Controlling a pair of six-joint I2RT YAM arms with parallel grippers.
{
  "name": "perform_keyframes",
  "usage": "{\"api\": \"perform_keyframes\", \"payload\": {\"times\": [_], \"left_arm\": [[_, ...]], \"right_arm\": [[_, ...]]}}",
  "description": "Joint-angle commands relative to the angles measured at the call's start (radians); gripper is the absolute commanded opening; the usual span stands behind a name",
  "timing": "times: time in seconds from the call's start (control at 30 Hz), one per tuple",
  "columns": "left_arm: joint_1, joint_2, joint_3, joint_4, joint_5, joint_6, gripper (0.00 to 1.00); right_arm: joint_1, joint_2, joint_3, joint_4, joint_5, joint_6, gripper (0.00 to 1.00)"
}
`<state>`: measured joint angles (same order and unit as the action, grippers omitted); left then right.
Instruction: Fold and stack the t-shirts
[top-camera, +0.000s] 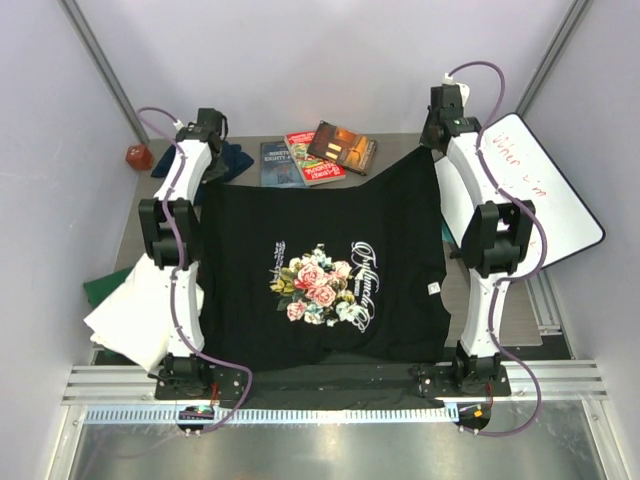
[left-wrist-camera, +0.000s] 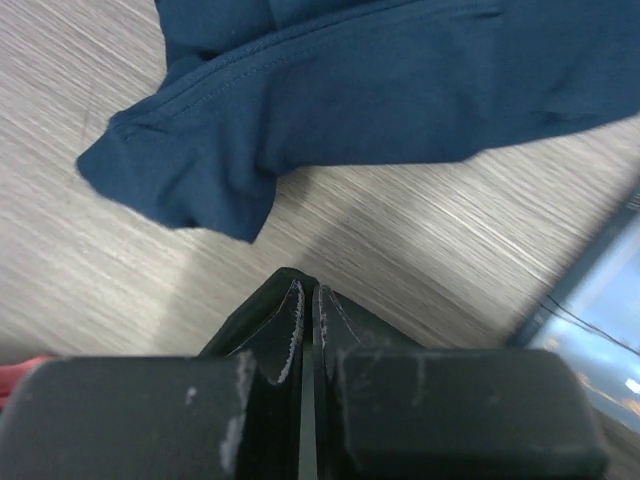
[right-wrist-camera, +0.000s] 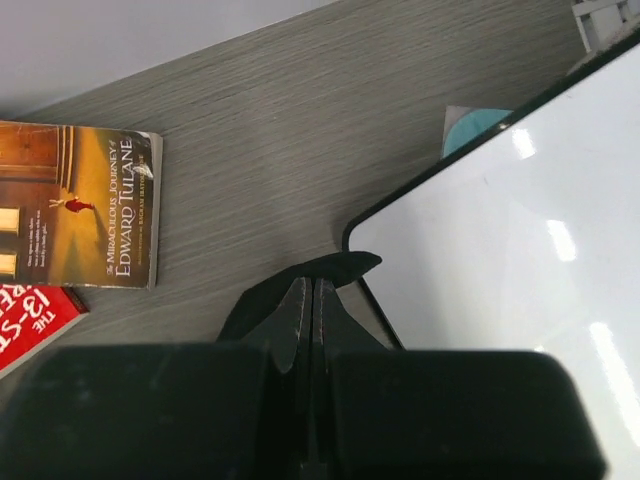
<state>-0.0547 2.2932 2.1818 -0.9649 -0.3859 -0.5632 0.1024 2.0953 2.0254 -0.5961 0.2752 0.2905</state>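
Arms (top-camera: 172, 225) stretched fwd, pincers (left-wrist-camera: 307, 292) (right-wrist-camera: 312, 287) nipping black tee (top-camera: 320, 215).

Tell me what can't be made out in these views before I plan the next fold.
- navy t-shirt: top view, mostly behind the left arm; left wrist view cuts it at the top edge.
- green t-shirt: top view, only a sliver shows beside the white t-shirt.
- black t-shirt lettering: top view, too small to read.
- left tool and right tool: top view, hidden under their wrists; wrist views hide how much cloth each pinches.
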Motion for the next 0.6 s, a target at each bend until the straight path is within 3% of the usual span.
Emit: {"api": "perform_keyframes", "payload": {"times": [0.0,0.27,0.57], "left_arm": [[0.035,0.058,0.042,-0.008,0.007,0.022,0.00],[0.050,0.117,0.071,0.035,0.053,0.039,0.00],[0.050,0.062,0.072,0.041,0.081,0.062,0.00]], "right_arm": [[-0.007,0.083,0.131,-0.025,0.021,-0.008,0.01],[-0.007,0.169,0.210,-0.027,0.039,-0.014,0.01],[-0.010,0.106,0.187,-0.024,0.041,-0.034,0.01]]}}
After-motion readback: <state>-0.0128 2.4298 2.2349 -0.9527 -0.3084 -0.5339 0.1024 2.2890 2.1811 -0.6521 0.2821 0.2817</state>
